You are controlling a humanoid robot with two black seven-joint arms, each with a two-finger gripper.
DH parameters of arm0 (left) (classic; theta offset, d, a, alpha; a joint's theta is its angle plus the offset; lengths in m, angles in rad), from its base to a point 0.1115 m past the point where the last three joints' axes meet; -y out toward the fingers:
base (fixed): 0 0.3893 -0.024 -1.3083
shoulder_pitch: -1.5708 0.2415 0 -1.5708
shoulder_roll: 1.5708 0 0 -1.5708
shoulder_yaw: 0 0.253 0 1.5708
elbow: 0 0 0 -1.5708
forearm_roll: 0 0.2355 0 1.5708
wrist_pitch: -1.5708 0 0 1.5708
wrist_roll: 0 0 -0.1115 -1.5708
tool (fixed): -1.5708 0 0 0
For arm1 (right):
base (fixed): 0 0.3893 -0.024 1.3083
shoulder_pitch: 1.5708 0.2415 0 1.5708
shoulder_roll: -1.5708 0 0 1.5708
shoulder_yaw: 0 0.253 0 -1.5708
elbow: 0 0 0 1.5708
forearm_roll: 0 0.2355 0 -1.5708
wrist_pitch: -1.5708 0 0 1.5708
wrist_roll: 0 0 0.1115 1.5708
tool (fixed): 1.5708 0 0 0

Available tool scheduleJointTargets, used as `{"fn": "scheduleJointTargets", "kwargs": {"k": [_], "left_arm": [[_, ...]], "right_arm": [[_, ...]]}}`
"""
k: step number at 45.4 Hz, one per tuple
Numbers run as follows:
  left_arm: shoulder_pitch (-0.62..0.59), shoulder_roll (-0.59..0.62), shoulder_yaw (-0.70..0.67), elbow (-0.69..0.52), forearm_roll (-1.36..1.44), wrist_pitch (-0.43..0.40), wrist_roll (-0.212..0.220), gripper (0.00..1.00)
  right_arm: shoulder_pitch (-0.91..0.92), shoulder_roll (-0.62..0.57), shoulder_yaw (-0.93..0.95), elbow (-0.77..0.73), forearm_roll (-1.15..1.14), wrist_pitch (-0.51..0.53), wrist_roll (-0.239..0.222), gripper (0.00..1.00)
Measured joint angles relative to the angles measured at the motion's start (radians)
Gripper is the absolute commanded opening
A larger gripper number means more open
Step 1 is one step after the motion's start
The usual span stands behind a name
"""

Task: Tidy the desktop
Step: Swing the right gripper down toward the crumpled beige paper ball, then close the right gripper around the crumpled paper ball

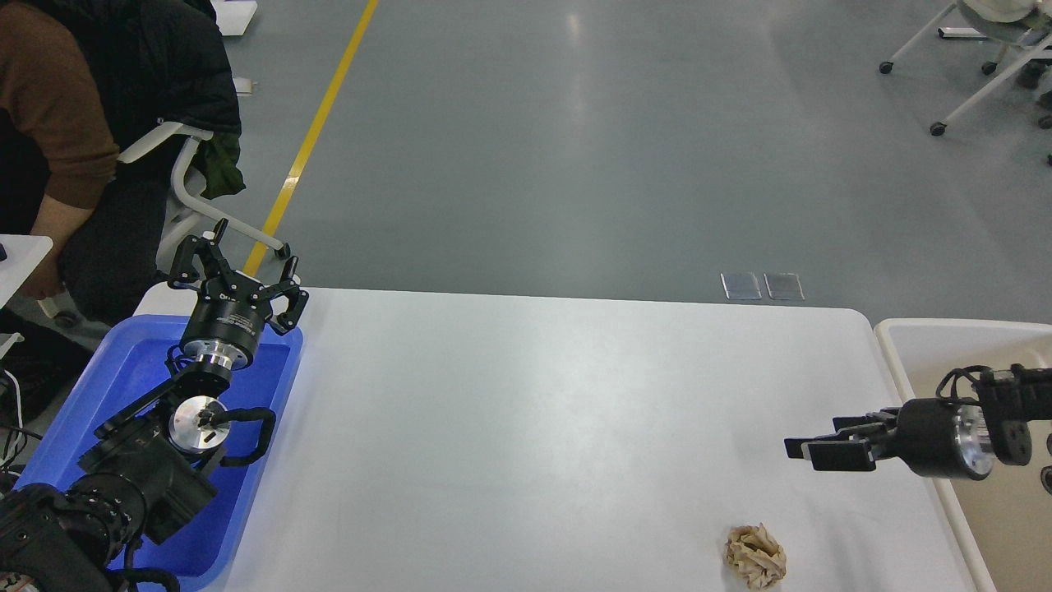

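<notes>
One crumpled paper ball (pixel 755 557) lies on the counter (pixel 526 427), below my right claw (pixel 814 452), which is open and empty. My left claw (pixel 238 267) is open, far away.

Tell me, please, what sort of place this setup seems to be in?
Probably a robotics lab or workshop: a grey floor with a yellow line, wheeled office chairs, and a white desktop flanked by a blue tray and a beige bin.

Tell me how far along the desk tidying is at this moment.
Nearly done, it seems: the desktop shows only one crumpled paper ball near its front right. Nothing is in hand; the left pincer is open over the blue tray, the right pincer holds nothing. Left: moving that ball, probably to the bin.
</notes>
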Motion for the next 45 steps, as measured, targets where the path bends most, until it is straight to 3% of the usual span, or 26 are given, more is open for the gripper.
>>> {"fn": "scheduleJointTargets", "kwargs": {"k": [45], "left_arm": [[0.000,0.000,0.000,0.000,0.000,0.000,0.000,1.00]], "right_arm": [[-0.055,0.159,-0.122,-0.018,-0.035,-0.003,-0.001,1.00]]}}
